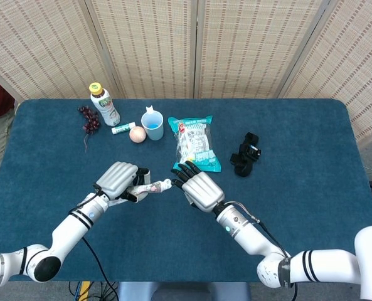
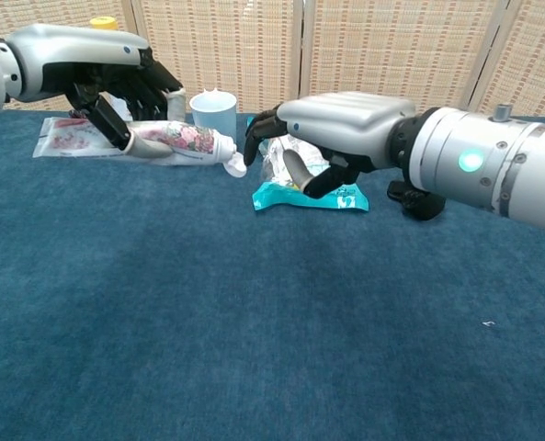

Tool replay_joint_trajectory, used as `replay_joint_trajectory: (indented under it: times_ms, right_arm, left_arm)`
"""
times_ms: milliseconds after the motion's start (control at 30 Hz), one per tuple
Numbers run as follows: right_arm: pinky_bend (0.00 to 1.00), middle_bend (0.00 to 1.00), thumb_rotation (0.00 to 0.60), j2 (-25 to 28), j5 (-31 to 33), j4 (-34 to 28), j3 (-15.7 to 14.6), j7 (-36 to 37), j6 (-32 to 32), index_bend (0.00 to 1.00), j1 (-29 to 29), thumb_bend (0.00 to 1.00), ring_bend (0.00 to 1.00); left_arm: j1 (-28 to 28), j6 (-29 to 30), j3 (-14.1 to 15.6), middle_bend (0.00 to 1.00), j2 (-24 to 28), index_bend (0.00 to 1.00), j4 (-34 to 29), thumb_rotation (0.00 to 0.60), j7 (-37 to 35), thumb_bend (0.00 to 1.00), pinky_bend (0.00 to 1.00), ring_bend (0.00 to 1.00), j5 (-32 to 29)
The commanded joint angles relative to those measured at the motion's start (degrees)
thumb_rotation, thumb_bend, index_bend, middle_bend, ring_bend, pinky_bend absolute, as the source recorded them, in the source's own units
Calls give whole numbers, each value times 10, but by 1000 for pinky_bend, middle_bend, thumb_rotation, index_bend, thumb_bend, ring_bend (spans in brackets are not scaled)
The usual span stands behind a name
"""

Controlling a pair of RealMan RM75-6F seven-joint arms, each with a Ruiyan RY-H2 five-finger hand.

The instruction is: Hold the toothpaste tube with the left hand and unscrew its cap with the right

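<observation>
Chest view shows the left hand [image 2: 102,78] gripping the toothpaste tube [image 2: 166,141] well above the tabletop [image 2: 254,312], its cap [image 2: 236,165] pointing to 3 o'clock. Beside the cap, the right hand [image 2: 323,129] holds nothing, fingers loosely spread.

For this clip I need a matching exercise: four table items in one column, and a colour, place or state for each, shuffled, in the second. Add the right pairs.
Items:
1. toothpaste tube
2. cup
3. bottle
4. grapes

Descriptions:
A. light blue, beside the snack bag
B. dark bunch at the far left of the table
C. held by the left robot hand
D. upright, with a yellow cap

Pairs: 1-C, 2-A, 3-D, 4-B
</observation>
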Motion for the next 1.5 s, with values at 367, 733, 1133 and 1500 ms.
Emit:
replay_joint_trajectory:
  times_ms: [367, 733, 1133, 1500]
  right_arm:
    - [0, 112, 600, 25, -13, -19, 0, 27, 8, 284, -8, 760, 0]
    - [0, 112, 600, 157, -118, -124, -15, 84, 93, 284, -82, 748, 0]
    - [0, 112, 600, 236, -186, -146, -51, 92, 158, 284, -159, 543, 0]
    - [0, 112, 600, 281, -187, -140, -60, 106, 197, 284, -219, 490, 0]
  left_arm:
    - [6, -2, 6, 708, 7, 637, 2, 600, -9, 452, 386, 548, 15]
    - [15, -21, 33, 672, -35, 614, 90, 600, -35, 447, 386, 520, 69]
    - [23, -27, 69, 542, -106, 520, 220, 600, -9, 446, 325, 385, 98]
    - [44, -15, 81, 305, -115, 260, 243, 600, 39, 446, 247, 131, 67]
